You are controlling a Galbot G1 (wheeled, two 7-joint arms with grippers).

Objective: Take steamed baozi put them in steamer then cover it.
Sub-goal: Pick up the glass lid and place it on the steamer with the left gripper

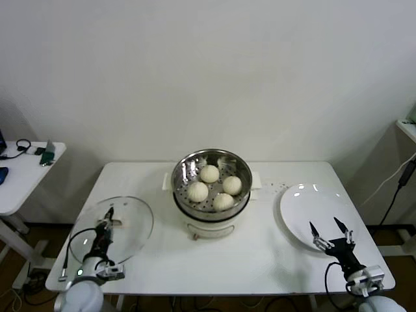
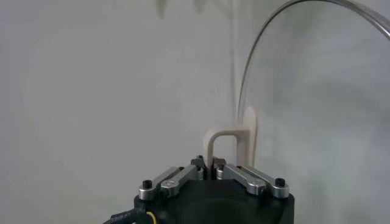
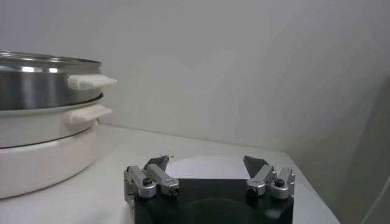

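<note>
White table [image 1: 260, 253] carries one steamer [image 1: 211, 170] at center holding four steamed baozi [image 1: 198, 191]. At 8 o'clock, my left gripper [image 1: 109, 219] is clenched on the one cover [image 1: 133, 224] handle. At 4 o'clock, my right gripper [image 1: 330, 231] is spread wide over one plate [image 1: 305, 201].

baozi [image 1: 215, 185]: four in open steamer [image 1: 182, 170] | cover [image 1: 133, 224]: flat, left of steamer

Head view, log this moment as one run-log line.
left gripper shut on clear glass lid's cream handle | four white buns in steel steamer | right gripper open over white plate
</note>
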